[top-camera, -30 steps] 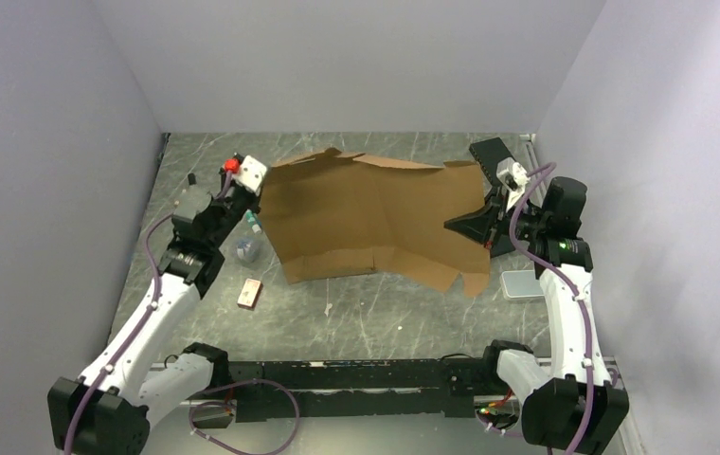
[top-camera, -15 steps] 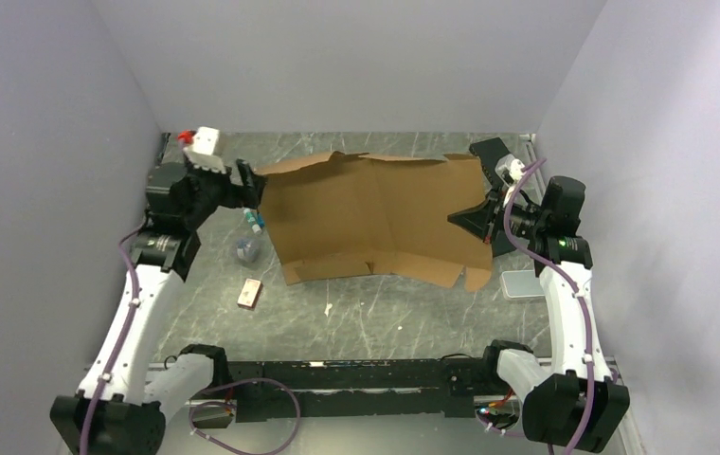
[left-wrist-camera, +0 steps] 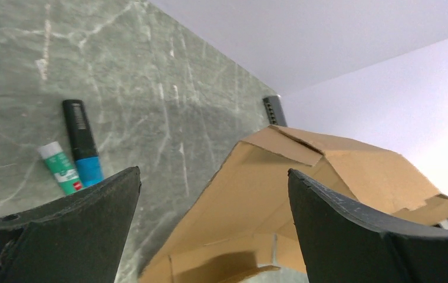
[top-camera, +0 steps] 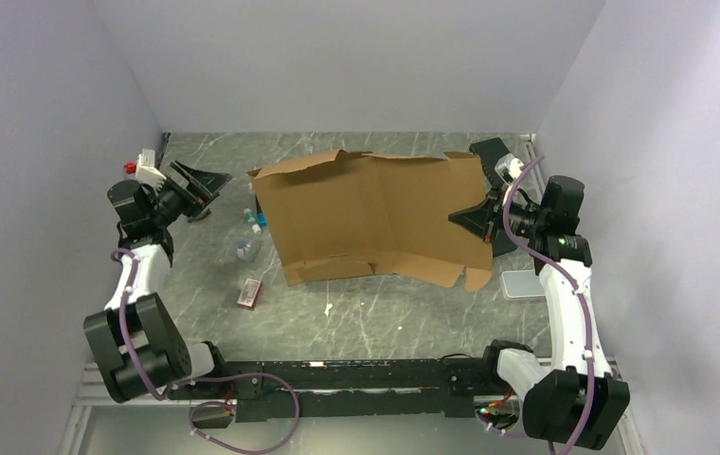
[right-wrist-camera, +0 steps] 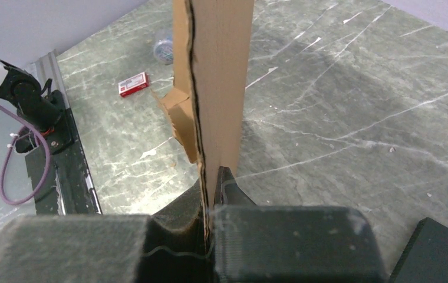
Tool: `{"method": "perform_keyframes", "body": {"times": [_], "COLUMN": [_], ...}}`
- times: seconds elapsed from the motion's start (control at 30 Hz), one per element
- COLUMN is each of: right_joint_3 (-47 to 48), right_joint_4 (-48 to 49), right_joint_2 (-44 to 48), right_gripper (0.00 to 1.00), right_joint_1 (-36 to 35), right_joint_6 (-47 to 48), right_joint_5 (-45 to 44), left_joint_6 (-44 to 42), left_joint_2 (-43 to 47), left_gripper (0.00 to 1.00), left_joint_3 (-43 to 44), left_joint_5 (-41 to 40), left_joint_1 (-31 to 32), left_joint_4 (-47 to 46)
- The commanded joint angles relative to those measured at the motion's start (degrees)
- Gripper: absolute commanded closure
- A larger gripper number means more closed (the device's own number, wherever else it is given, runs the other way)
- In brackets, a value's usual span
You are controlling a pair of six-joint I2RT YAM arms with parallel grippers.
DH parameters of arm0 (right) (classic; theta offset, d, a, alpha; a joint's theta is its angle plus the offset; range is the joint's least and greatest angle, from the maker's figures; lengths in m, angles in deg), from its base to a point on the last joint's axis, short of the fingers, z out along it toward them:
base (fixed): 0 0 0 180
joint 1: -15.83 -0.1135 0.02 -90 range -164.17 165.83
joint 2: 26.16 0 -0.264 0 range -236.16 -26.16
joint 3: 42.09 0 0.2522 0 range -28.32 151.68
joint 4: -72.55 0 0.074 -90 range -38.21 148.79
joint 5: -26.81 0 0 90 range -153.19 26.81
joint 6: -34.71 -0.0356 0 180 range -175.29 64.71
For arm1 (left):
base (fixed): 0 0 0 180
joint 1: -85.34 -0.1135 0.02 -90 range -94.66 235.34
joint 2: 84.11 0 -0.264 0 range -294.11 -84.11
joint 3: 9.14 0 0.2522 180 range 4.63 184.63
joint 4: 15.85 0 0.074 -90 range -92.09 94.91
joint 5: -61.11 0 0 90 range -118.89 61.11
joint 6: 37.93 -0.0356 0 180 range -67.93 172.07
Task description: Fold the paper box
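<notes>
I am pinching the right edge of the paper box [top-camera: 375, 213] with the right pincer [right-wrist-camera: 210, 177], while the left pincer [left-wrist-camera: 213, 177] is hanging spread and touching nothing.

The right pads are pressing together on a single corrugated wall, its ragged cut edge running straight up out of the jaws. The brown sheet is held up above the table, mostly unfolded, with creased flaps along its near and far sides and a peaked fold showing on the left. I am judging that the fold calls for a steady right clamp while I bring the left pincer in square to the free left edge. Bending along a scored crease should stop the stiff board buckling. A marker [left-wrist-camera: 81, 141] and a glue stick [left-wrist-camera: 59, 168] are lying on the veined grey stone table [top-camera: 385, 313] beside that approach.
</notes>
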Motion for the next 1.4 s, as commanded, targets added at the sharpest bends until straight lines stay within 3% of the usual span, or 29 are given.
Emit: {"method": "perform_keyframes", "body": {"times": [0.0,0.33,0.57,0.77,0.9,1.17,1.23,1.3,1.37], "right_joint_3": [2.66,2.99,3.01,3.16,3.25,3.25,3.25,3.25,3.25], "right_joint_4": [0.35,-0.48,-0.78,-0.96,-1.13,-1.22,-1.25,-1.32,-1.31], "right_joint_2": [-0.08,-1.10,-1.18,-1.08,-1.18,-1.01,-0.96,-1.00,-1.04], "right_gripper": [1.00,1.00,1.00,1.00,1.00,1.00,1.00,1.00,1.00], "right_joint_1": [0.14,0.20,0.20,0.14,0.22,0.22,0.22,0.22,0.22], "right_joint_6": [1.32,1.85,2.08,2.21,2.30,2.21,2.21,2.24,2.21], "right_joint_5": [0.91,1.68,2.18,1.96,2.12,2.43,2.50,2.53,2.60], "left_joint_6": [8.67,16.73,8.18,3.48,-2.17,-6.24,-7.60,-8.05,-8.62], "left_joint_2": [-3.22,-17.50,-20.26,-18.95,-16.97,-16.87,-17.02,-17.28,-17.10], "left_gripper": [0.01,0.06,0.07,0.19,0.21,0.35,0.43,0.58,0.64], "left_joint_3": [5.95,11.81,15.83,15.74,15.05,15.70,16.25,16.52,16.65], "left_joint_5": [7.26,12.88,13.97,14.83,13.83,13.55,13.05,13.11,12.97], "left_joint_1": [0.15,3.89,7.32,8.16,9.70,11.07,11.54,11.77,11.93], "left_joint_4": [-13.17,-25.83,-14.34,-5.96,2.09,7.58,9.14,9.79,9.94]}}
